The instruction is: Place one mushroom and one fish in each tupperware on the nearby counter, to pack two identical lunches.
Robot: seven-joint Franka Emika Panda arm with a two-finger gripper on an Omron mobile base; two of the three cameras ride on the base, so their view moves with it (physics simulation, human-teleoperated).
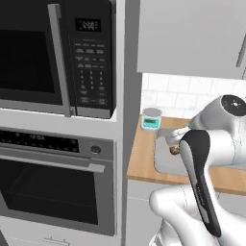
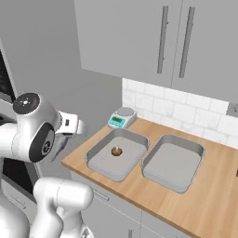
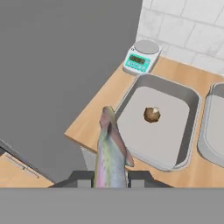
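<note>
wooden counter (image 2: 204, 204) carries two smooth grey rounded tupperwares (image 2: 116, 155) (image 2: 173, 161), and we see a round brown mushroom (image 3: 152, 115) in the left one. our gripper (image 3: 111, 179) is clamped on a slick, speckled fish (image 3: 110, 151) above the counter's edge.

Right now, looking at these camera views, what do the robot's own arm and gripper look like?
The arm is glossy white, built of rounded, bulbous segments. Its joints carry dark caps: a black disc with small pale markings on top, and a black oval panel on the side. A long black strip runs down one link in the left base view. The gripper has two small, dark grey, blocky fingertips. No cables are visible.
</note>
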